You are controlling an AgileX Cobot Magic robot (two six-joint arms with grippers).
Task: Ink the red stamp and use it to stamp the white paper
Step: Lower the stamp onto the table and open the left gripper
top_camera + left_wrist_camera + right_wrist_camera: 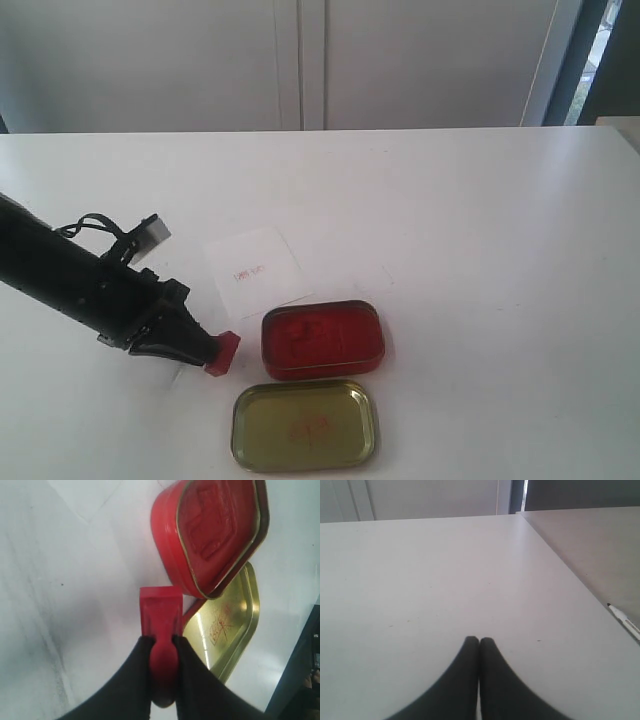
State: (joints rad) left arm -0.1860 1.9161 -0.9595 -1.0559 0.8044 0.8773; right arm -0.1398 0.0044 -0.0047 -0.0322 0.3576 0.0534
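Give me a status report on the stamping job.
Left gripper shut on red stamp, beside the red ink tin. Right gripper shut, empty. White paper uncovered, one red mark on it.

A white surface [480, 220] is seen, on which an open red tin [323, 339] with a red ink pad is set just ahead of the left jaws. A gold-coloured lid [305, 425], faintly marked in red, is laid just beside the tin, off to one side of the jaws. The white paper [254, 267], printed with a small red mark, is laid flat ahead on the other side.

1 stamp [225, 352], 1 paper [255, 268], 1 tin, 1 lid, 1 pen [625, 620].
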